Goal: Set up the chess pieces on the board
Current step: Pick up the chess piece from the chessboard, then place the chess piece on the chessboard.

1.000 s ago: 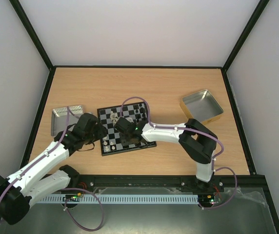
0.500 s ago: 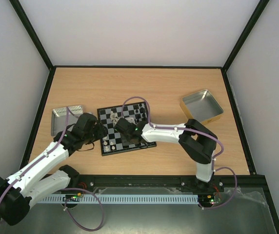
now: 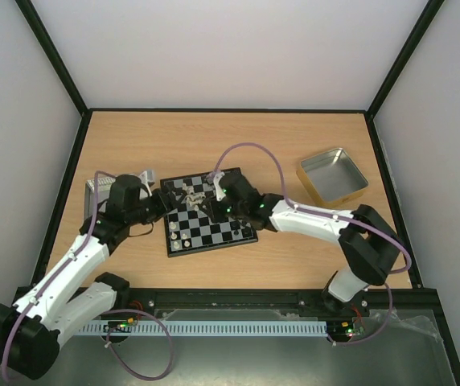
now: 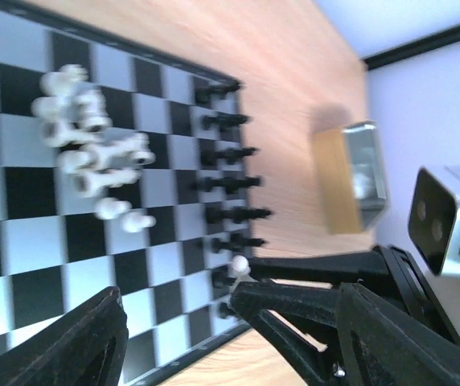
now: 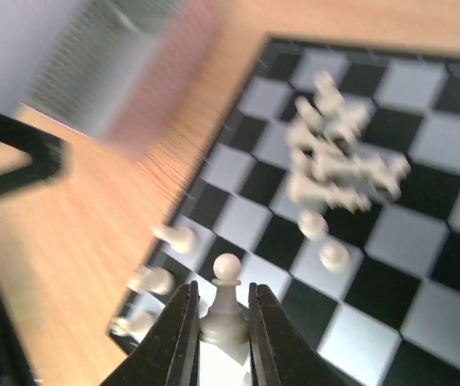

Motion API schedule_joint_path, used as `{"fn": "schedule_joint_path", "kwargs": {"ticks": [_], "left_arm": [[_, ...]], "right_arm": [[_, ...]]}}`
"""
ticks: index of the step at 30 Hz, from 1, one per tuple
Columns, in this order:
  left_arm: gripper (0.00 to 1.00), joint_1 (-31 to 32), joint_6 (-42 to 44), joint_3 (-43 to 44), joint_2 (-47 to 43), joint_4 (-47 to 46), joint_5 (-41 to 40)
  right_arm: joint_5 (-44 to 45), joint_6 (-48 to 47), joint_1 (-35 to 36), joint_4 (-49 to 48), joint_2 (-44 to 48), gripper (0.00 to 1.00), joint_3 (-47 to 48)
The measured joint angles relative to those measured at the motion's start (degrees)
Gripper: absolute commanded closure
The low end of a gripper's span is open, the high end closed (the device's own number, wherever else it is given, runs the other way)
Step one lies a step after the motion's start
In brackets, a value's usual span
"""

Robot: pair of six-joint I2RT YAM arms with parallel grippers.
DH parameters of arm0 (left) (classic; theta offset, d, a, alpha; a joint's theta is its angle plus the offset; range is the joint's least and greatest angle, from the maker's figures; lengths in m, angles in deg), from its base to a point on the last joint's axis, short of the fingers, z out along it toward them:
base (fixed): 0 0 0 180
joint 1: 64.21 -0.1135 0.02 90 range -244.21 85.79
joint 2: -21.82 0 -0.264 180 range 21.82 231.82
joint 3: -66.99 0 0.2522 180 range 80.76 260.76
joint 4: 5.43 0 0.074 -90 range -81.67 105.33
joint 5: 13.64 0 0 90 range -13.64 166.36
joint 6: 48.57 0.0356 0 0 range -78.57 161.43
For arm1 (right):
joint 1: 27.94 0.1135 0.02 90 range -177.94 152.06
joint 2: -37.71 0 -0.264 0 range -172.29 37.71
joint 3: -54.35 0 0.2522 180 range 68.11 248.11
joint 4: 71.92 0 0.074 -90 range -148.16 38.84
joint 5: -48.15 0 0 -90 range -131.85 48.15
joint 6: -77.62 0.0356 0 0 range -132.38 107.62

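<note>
The board lies mid-table. A heap of cream-white chess pieces sits on its far part, seen also as the heap and the heap. Black pieces stand in a row along one edge. A few white pieces stand at another edge. My right gripper is shut on a white pawn, held upright above the board; the pawn shows in the left wrist view too. My left gripper hovers open at the board's left edge, nothing between its fingers.
An open silver tin stands at the right of the table. A second tin lies at the left, partly under the left arm. The two grippers are close together over the board's far left part.
My right gripper has shut on a white pawn and moved with it toward the board's far side. The left gripper has moved toward the board's far side and opened wider.
</note>
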Motion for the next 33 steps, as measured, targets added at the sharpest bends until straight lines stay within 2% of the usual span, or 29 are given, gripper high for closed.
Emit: {"fn": "schedule_joint_path", "kwargs": {"ticks": [5,10,13,22,30,33], "left_arm": [[0.29,-1.55,-1.40,-0.04,-0.09,-7.89,9.94],[0.47,-2.34,-3.15,-1.05,-0.07,-13.73,16.85],[0.53,-3.02,-5.09,-3.10,0.04,-17.18,19.96],[0.73,-3.48,-9.44,-5.88,-1.22,-20.24,23.30],[0.78,-4.28,-14.36,-9.33,-2.62,-24.65,26.27],[0.85,-4.28,-15.23,-9.38,-2.62,-25.62,26.73]], "right_arm": [[-11.15,-6.82,-2.84,-6.86,3.67,0.88,0.00],[-19.21,-11.43,-2.91,-8.94,5.33,0.87,-0.13],[-21.86,-12.83,-2.91,-10.05,6.75,0.87,-1.11],[-22.95,-13.31,-2.91,-13.64,8.63,0.87,-3.56],[-21.51,-12.41,-2.91,-15.72,8.63,0.87,-4.44],[-21.16,-11.89,-2.91,-16.31,8.63,0.87,-4.50]]}}
